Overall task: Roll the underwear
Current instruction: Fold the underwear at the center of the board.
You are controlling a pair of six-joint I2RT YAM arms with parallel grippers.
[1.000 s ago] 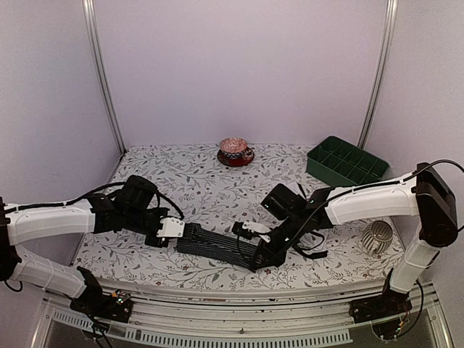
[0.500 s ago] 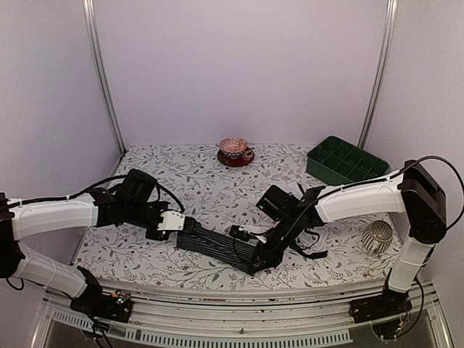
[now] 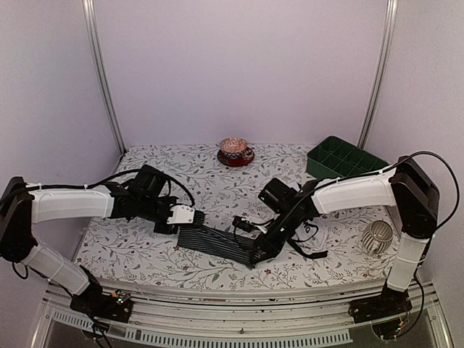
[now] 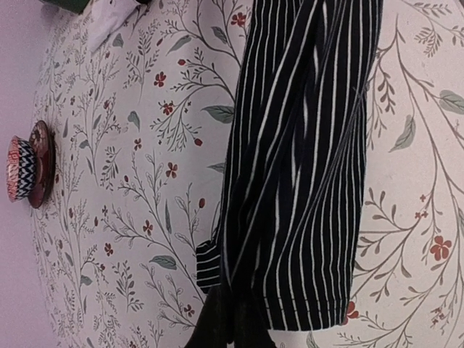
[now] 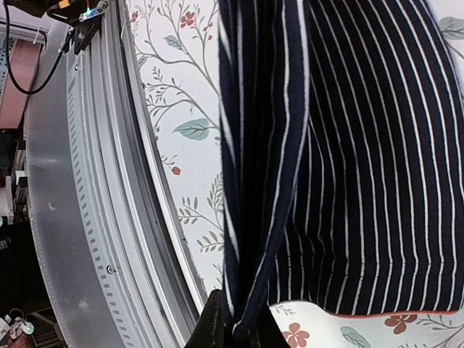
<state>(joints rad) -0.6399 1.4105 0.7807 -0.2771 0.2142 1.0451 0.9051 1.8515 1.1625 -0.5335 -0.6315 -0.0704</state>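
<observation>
Well, from the overhead view my left gripper point(image 3: 185, 214) sits left of centre on the floral counter point(image 3: 145, 250), its arm reaching in from the left edge. Its jaws are closed on the left end of the briefs point(image 3: 225, 243). The left wrist camera confirms this: the dark fingertips point(image 4: 217, 319) come together at the bottom of the view and pinch a corner of the black, thin-striped cloth point(image 4: 304, 167). The briefs run as a narrow folded band, slanting from that grip toward the near edge at the middle of the counter. I cannot tell whether the band rests on the surface or hangs just above it. Beyond it, at the middle of the far edge, a patterned bowl point(image 3: 233, 148) stands on a dark red saucer point(image 3: 235, 157). My right gripper point(image 3: 261, 250) has the other end of the band. On its wrist camera the jaws are clamped on a fold of the striped cloth point(image 5: 341, 145) close to the near edge. A green compartment tray point(image 3: 346, 163) sits in the far right corner, and a white ribbed object point(image 3: 377, 235) lies by the right edge.
</observation>
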